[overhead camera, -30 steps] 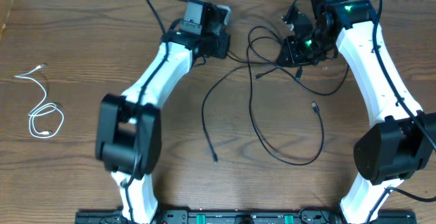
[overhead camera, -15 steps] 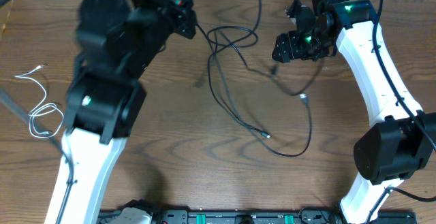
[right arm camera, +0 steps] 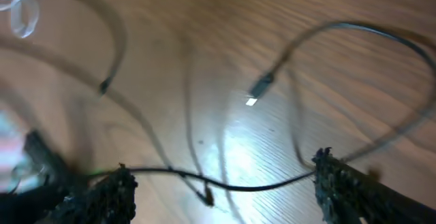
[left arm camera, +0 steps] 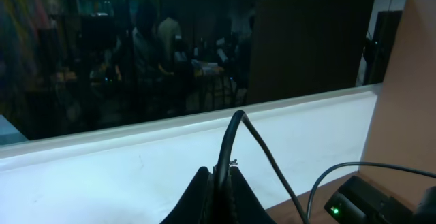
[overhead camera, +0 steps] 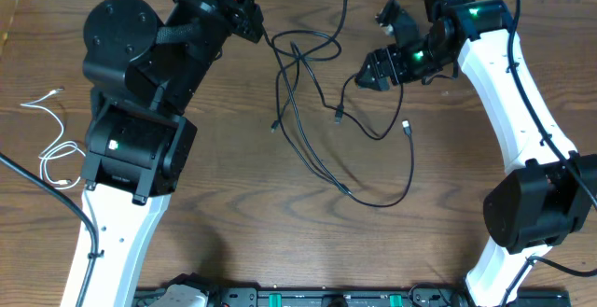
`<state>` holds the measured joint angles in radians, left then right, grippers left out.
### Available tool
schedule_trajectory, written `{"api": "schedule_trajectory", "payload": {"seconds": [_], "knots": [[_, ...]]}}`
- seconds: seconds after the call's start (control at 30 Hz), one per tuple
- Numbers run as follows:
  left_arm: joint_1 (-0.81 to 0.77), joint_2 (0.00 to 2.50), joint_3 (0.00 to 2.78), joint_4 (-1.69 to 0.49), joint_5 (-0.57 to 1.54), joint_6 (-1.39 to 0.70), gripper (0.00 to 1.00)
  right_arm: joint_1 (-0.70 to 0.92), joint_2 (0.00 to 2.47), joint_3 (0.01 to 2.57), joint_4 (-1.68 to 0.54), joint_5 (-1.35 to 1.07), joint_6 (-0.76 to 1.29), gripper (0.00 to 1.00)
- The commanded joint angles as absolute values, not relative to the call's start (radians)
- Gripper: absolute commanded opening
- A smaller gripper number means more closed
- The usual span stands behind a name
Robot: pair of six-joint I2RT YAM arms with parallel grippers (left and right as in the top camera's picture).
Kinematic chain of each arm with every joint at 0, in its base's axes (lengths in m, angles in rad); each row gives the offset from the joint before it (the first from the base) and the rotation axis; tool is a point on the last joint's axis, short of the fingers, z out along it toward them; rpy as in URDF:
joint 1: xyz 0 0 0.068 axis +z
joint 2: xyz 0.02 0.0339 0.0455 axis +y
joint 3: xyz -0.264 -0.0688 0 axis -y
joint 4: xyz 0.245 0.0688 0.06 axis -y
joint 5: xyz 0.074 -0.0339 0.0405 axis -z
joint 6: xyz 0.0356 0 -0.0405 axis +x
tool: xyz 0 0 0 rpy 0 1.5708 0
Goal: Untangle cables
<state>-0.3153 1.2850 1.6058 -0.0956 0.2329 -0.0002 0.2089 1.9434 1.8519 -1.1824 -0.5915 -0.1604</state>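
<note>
Two black cables (overhead camera: pixel 300 76) hang in a loose tangle from my left gripper (overhead camera: pixel 250 16), which is lifted high at the back. In the left wrist view the left gripper (left arm camera: pixel 222 178) is shut on one black cable (left arm camera: pixel 234 130). The loops trail over the table, with plug ends (overhead camera: pixel 407 128) lying free. My right gripper (overhead camera: pixel 371 70) is open beside the tangle. In the right wrist view its fingers (right arm camera: pixel 114 191) stand wide apart, and a thin black cable (right arm camera: pixel 272 182) runs across the gap. A plug end (right arm camera: pixel 259 86) lies beyond. The white cable (overhead camera: pixel 58 156) lies apart at the far left.
The raised left arm (overhead camera: pixel 140 83) hides much of the table's left half from above. The right arm (overhead camera: pixel 508 74) stands along the right side. The dark wood table (overhead camera: pixel 242 223) is bare in front of the cables. A rail (overhead camera: pixel 308 298) runs along the front edge.
My left arm has swung up and back, pulling the black cables left and upward. My right gripper has moved a little left. The loops on the table have been drawn narrower.
</note>
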Motion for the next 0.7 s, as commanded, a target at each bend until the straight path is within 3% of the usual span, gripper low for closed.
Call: {"api": "schedule_trajectory", "payload": {"seconds": [0.0,0.43,0.67], "knots": [[-0.316,1.287,1.609,-0.093,0.215,-0.004,0.08,0.218,1.942,1.847,-1.198,-0.800,-0.363,0.88],[-0.316,1.293,1.609,-0.096,0.216,-0.005,0.07,0.329,1.958,1.847,-1.086,-0.940,-0.386,0.92],[-0.316,1.295,1.609,-0.100,0.216,-0.005,0.08,0.367,1.971,1.847,-1.031,-0.948,-0.329,0.89]]}}
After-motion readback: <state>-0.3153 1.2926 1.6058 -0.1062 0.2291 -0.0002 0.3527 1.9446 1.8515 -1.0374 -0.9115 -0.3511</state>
